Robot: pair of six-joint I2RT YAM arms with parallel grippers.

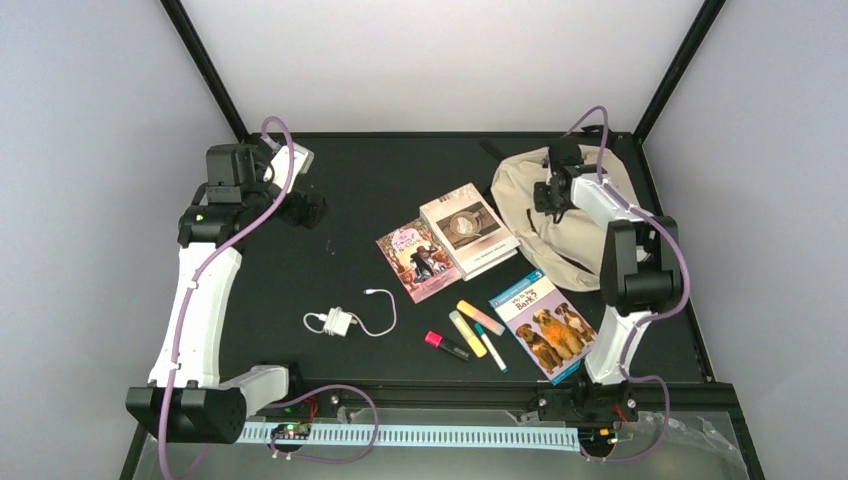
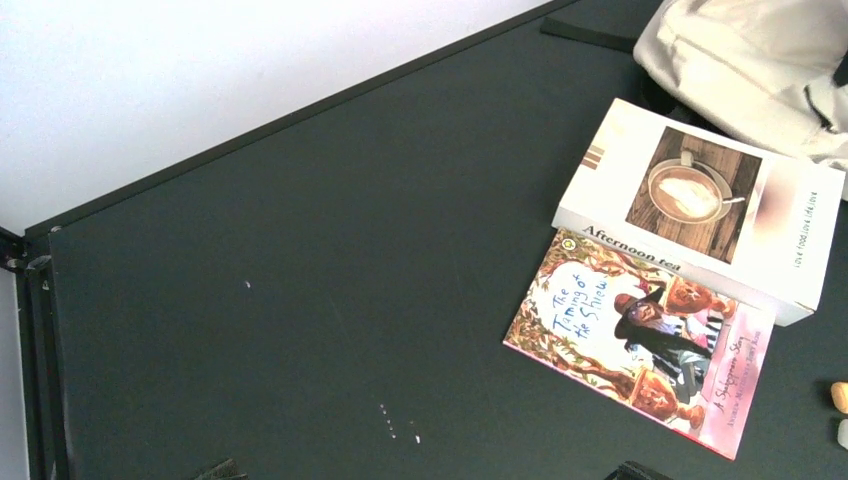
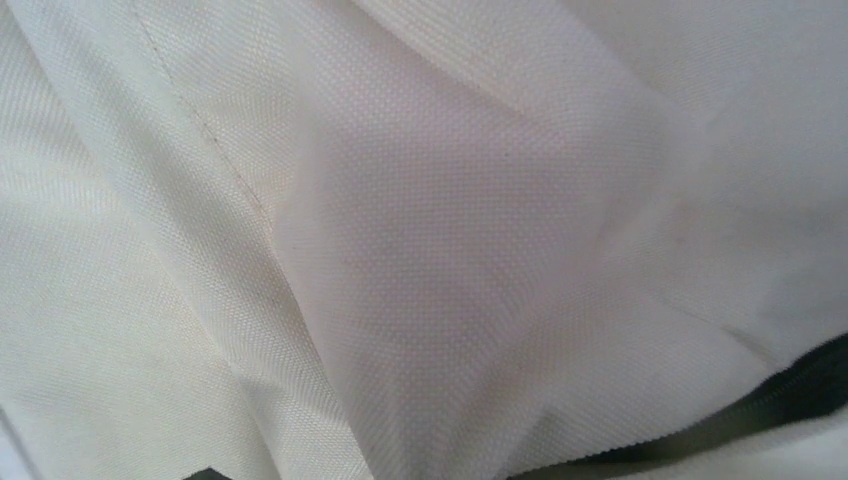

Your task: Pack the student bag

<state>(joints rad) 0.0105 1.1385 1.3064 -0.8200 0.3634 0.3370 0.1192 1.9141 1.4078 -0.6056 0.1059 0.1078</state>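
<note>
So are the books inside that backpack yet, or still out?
Still out. All three lie on the table: the coffee-cover book, the pink storybook partly under it, and the dog book near the backpack.

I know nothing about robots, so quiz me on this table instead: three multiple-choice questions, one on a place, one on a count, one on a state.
1. Where does the bag lie on the table?
A. far right corner
B. near left corner
C. dead centre

2. How many books are out?
A. one
B. three
C. six

3. How does the white book sit?
A. standing upright
B. closed and flat, overlapping the edge of the pink book
C. open, pages showing

Answers:
1 A: the top view shows it at the far right corner.
2 B: the white book, the pink book and the blue book are the only ones.
3 B: the left wrist view shows its closed cover lying over the pink book's edge.
</note>
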